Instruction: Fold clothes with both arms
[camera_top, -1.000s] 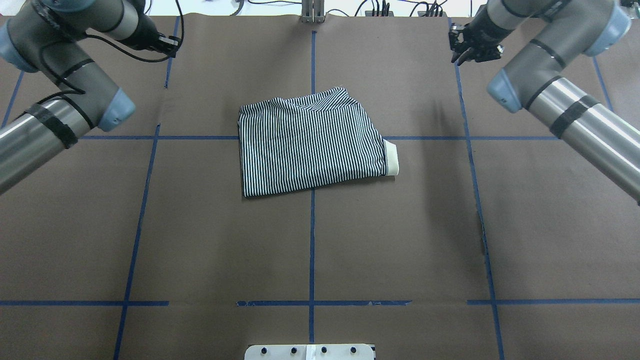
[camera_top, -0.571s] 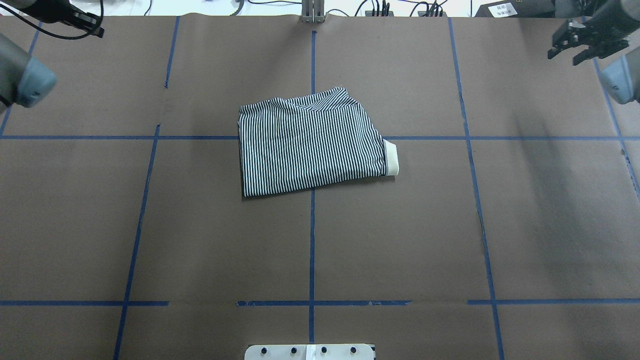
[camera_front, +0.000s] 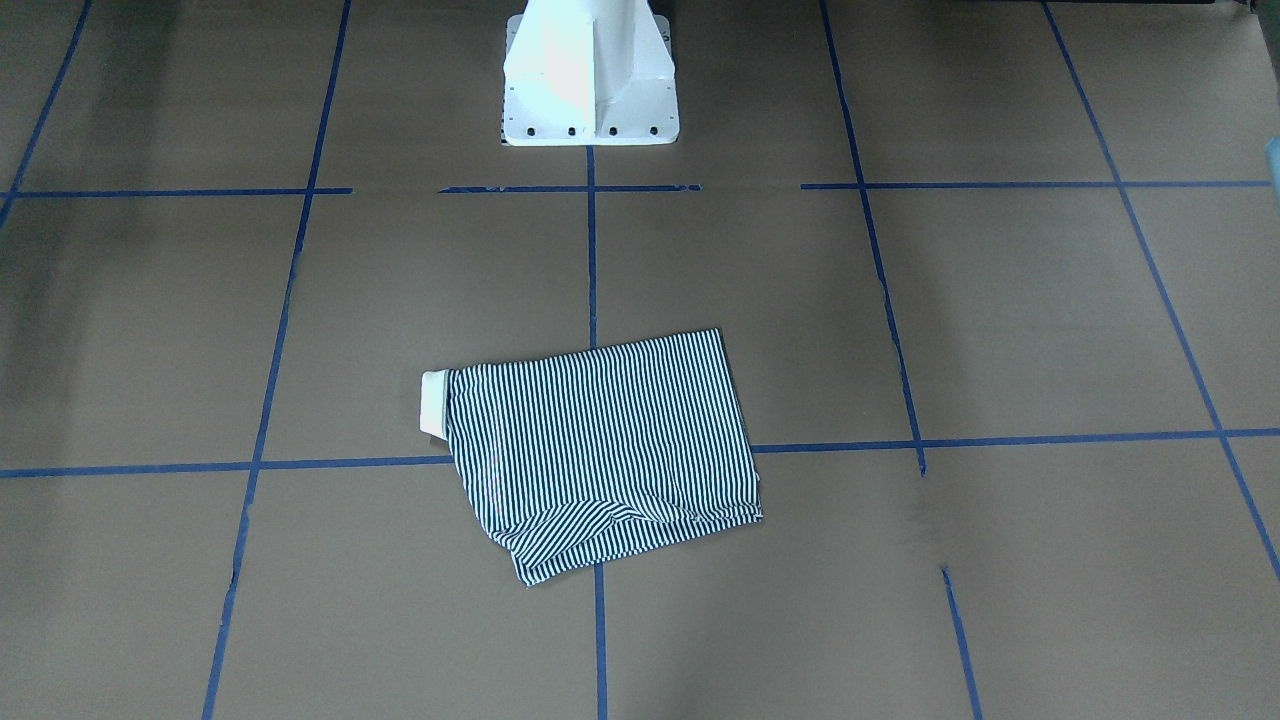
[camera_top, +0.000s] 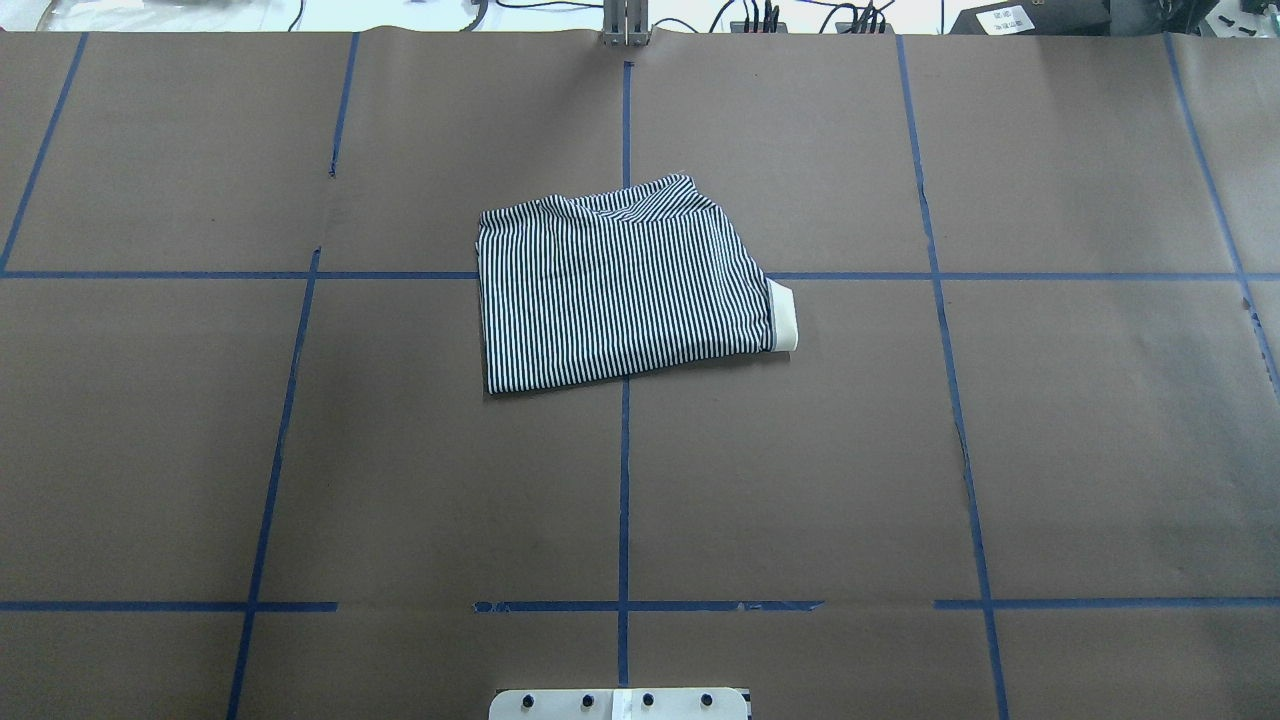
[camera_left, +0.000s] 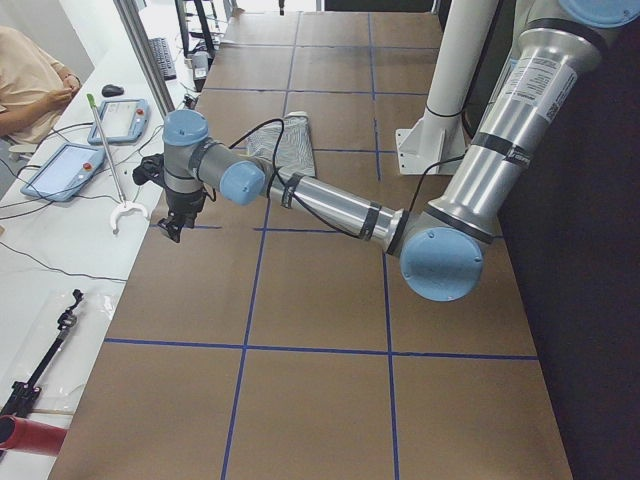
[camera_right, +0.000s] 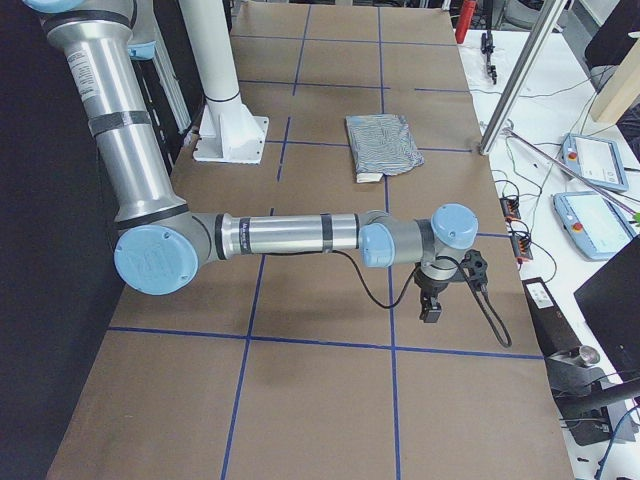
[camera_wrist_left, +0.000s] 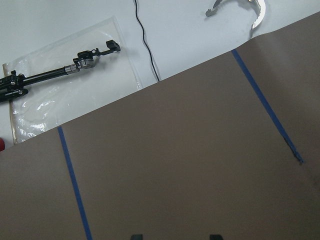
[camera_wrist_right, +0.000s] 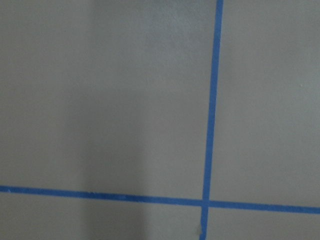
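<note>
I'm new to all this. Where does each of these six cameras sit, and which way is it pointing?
Front-facing: across the table, facing the robot, steeply down on the shirt; only the white pedestal shows.
Overhead: behind the robot, looking forward and down; only the pedestal's foot shows.
Exterior left: table's end; near left arm, left gripper.
Exterior right: opposite end; near right arm, right gripper.
Left wrist: down at table edge; two fingertips.
Right wrist: down at taped table; no body shows.
Shared: all four exterior views show the shirt.
</note>
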